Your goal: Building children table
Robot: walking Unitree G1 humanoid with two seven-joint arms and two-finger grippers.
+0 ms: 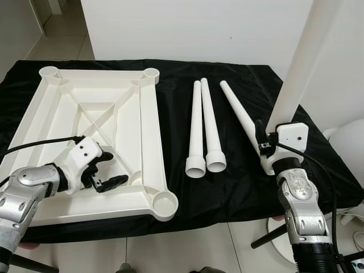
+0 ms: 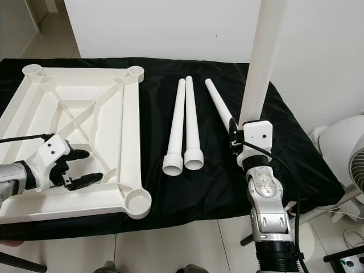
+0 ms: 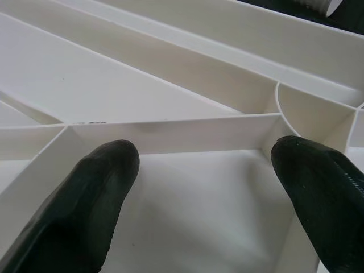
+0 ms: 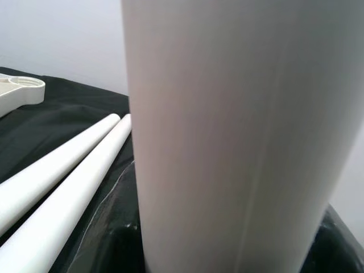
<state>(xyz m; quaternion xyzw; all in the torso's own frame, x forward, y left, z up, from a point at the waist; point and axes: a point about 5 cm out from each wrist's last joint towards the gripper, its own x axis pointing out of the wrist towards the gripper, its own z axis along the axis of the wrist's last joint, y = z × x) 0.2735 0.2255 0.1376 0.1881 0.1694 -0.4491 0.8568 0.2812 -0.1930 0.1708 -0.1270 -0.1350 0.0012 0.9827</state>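
Your work surface is a table draped in black cloth (image 1: 227, 187), set against a white wall (image 1: 187, 28), with pale tiled floor (image 1: 187, 253) along its near edge. A white fan (image 2: 341, 153) stands off your right gripper's outer side, partly cut by the frame edge.

Item one: the upturned white tabletop (image 1: 145, 142), ribbed underside showing, with round leg sockets at its corners. It lies under your left gripper (image 1: 108, 168), and its near left corner is hidden behind your left arm. That gripper hovers with its fingers spread wide, empty, over the ribs near the front edge; in the left wrist view its fingertips (image 3: 91, 193) sit either side of an open pocket between the ribs.

Item two: the held leg (image 1: 301, 62), a white tube standing near upright, its top cut off by the frame. Your right gripper (image 1: 267, 149) is clamped on its lower part; the fingers are mostly hidden behind the tube.

Item three: three loose legs (image 1: 205, 125) lying on the cloth between your two grippers, two touching side by side, the third angled toward your right gripper, its near end hidden behind it.
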